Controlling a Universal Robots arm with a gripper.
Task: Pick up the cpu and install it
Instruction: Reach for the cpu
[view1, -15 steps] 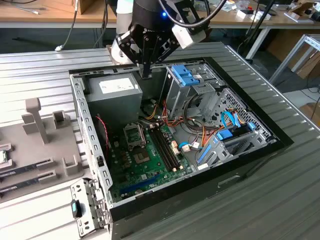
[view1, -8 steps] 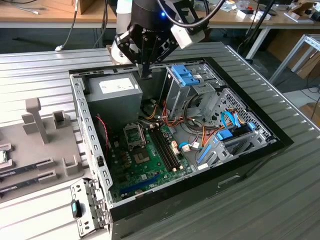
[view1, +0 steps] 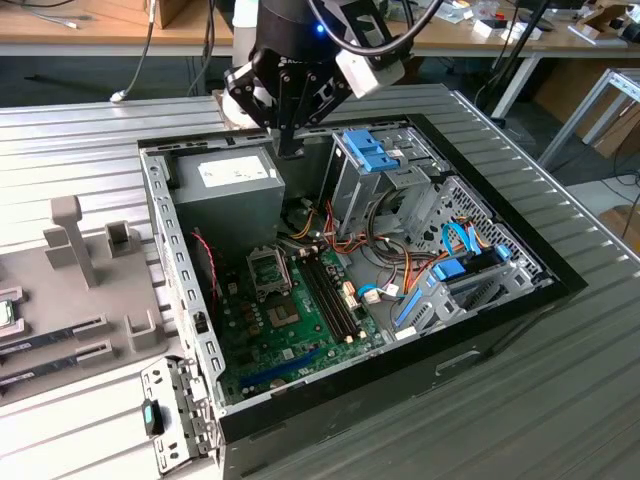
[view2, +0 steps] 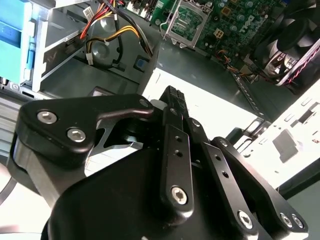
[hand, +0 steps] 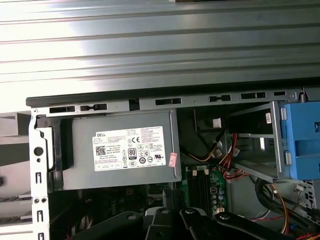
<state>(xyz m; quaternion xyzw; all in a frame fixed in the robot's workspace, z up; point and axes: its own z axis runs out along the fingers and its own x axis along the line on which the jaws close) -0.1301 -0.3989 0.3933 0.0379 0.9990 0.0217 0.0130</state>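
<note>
Grey ribbed metal table (view1: 560, 330) with an opened-up PC case (view1: 505, 305) lying on its side, and the thing to orient by is the big grey power supply (view1: 225, 190) in the case's far corner.

The arm's gripper (view1: 290, 148) hangs right over that power supply, at the edge nearest the blue drive bracket (view1: 368, 152). From where I'm standing the two fingers look pressed together into one thin black bar, and I don't see anything pinched between them. The second wrist view shows the same: the black fingertips (view2: 172, 97) are together and point down at the power supply's pale labelled face. Whether the tips actually touch the box, I can't tell.

The cpu (view1: 4, 312) is nowhere near the power supply. It's outside the case, way off toward the exterior view's left, a little silvery square with a green rim, half cut off by the edge. It lies on a grey fixture tray (view1: 60, 290), with a couple of memory sticks (view1: 60, 332) in slots just beside it.

Down on the green motherboard (view1: 300, 335), just below the power supply, the metal-framed socket (view1: 270, 272) has its frame showing. I can't make out a chip in it.

Orange and yellow wires (view1: 330, 240) spill out between the power supply and the drive cage.
</note>
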